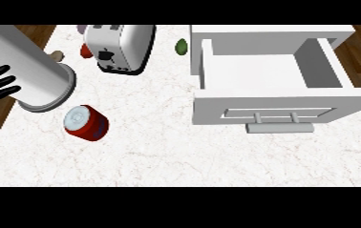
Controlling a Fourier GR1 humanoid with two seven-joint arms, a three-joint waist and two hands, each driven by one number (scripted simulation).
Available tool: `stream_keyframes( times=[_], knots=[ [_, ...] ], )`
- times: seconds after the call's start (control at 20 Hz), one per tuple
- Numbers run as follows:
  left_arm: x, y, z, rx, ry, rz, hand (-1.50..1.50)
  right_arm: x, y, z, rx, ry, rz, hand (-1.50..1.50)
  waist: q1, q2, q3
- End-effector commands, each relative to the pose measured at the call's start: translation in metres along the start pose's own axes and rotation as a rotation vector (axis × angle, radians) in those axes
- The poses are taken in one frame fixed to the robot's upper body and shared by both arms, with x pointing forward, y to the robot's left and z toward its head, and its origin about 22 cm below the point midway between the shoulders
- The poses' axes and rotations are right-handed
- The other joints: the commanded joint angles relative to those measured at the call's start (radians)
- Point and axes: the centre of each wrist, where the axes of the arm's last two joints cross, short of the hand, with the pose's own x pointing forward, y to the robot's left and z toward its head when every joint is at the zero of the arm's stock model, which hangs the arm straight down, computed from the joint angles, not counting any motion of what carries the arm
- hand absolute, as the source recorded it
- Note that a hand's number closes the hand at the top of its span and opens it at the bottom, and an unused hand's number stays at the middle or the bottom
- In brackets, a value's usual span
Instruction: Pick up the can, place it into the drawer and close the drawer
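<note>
A white marbled desk [162, 160] is seen steeply from above. A red can [86, 122] with a pale silver top is shown on the left part of the desk, tilted slightly, with nothing touching it. It lies just below the end of a large grey cylinder [34, 72] that stands on the desk at the upper left and ends in a round grey rim. At the far left edge, beside that cylinder, the black fingers of the left hand [7, 82] are visible; they are spread and straight, holding nothing. Only the fingertips are in view, and the palm is cut off by the edge. The right hand is not shown.

On the right side of the desk a white drawer [271, 108] is pulled open toward the viewer. Its inner floor [257, 69] is bare white, its side walls are grey in shade, and a bar handle [280, 127] is fixed to its front panel. The can is well apart from the drawer, with open desk surface between them.

Behind the can, near the top of the view, a white and silver toaster [121, 48] is set at an angle. A small green object [182, 46] lies between the toaster and the drawer housing. A small red item [86, 50] and a tan one [56, 56] are partly hidden to the left of the toaster; they cannot be identified. Brown wooden floor [32, 34] is visible at the upper left corner.
</note>
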Motion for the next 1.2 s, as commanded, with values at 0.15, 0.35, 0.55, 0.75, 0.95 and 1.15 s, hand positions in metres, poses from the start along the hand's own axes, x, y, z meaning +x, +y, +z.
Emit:
stream_keyframes(
  times=[0.15,0.35,0.55,0.75,0.95,1.15],
  knots=[
    [-0.017,-0.006,-0.026,-0.012,0.047,0.023,-1.50,0.003,0.003,0.005,-0.023,-0.002,-0.005,-1.50,0.004,0.000,0.000],
    [-0.051,-0.021,-0.058,0.015,0.052,0.011,-1.50,0.015,-0.004,0.009,-0.005,0.000,-0.016,-1.50,0.001,0.000,-0.001],
    [-0.072,-0.008,-0.045,0.016,0.081,0.010,-1.50,-0.003,-0.014,0.010,-0.007,0.013,-0.008,-1.50,0.001,0.002,-0.001],
    [-0.077,-0.021,-0.058,0.040,0.064,-0.021,-1.50,0.006,-0.017,0.022,-0.002,0.009,-0.012,-1.50,0.004,0.000,-0.001],
    [-0.095,-0.020,-0.085,0.072,0.096,-0.031,-1.50,0.003,-0.027,0.007,0.005,0.003,-0.013,-1.50,0.002,0.001,-0.001],
    [-0.106,0.003,-0.046,0.110,0.093,-0.027,-1.50,0.015,-0.024,0.026,0.005,-0.007,-0.004,-1.50,-0.003,0.002,-0.001]
  ],
)
